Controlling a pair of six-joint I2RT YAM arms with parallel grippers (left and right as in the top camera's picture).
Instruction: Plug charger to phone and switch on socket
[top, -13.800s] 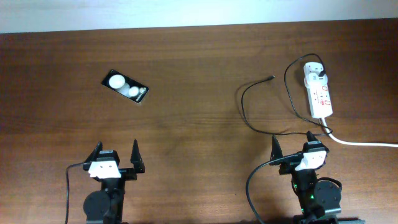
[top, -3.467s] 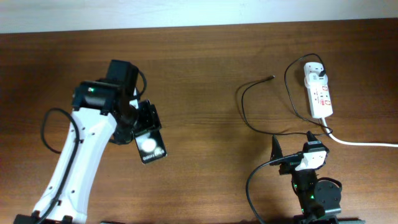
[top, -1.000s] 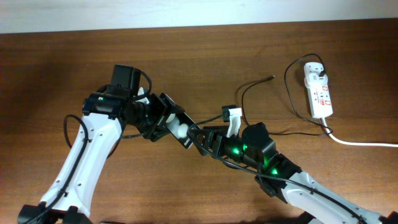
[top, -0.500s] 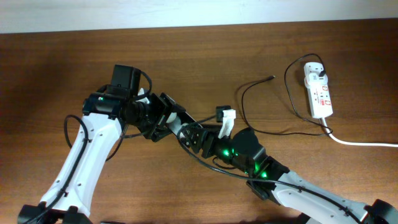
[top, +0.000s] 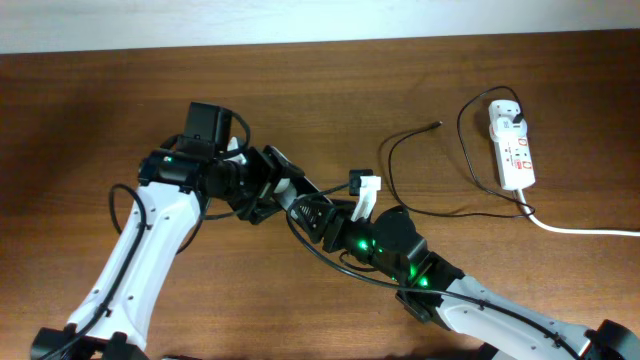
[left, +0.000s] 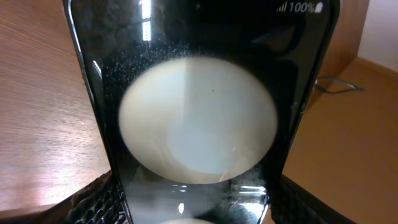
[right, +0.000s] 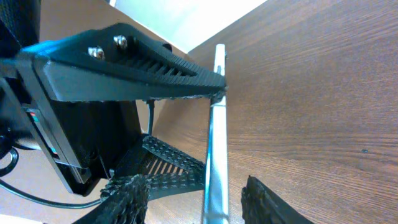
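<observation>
My left gripper (top: 262, 183) is shut on the black phone (top: 285, 180) and holds it tilted above the table. The phone's glossy face (left: 199, 112) fills the left wrist view, with a finger at each side. My right gripper (top: 308, 212) is open at the phone's lower right end. In the right wrist view the phone (right: 215, 143) is edge-on between my right gripper's fingers (right: 193, 186), with a gap on each side. The charger cable (top: 386, 165) lies looped on the table, its tip (top: 436, 124) free and its black plug (top: 513, 117) in the white socket strip (top: 514, 155).
The strip's thick white cord (top: 585, 231) runs off the right edge of the table. The brown wooden table (top: 90, 110) ends at a white wall along the back. Both arms cross over the table's middle.
My right gripper has moved left and up to the phone and now straddles its lower end. My left gripper has shifted slightly up and right with the phone. The cable and strip have not moved.
</observation>
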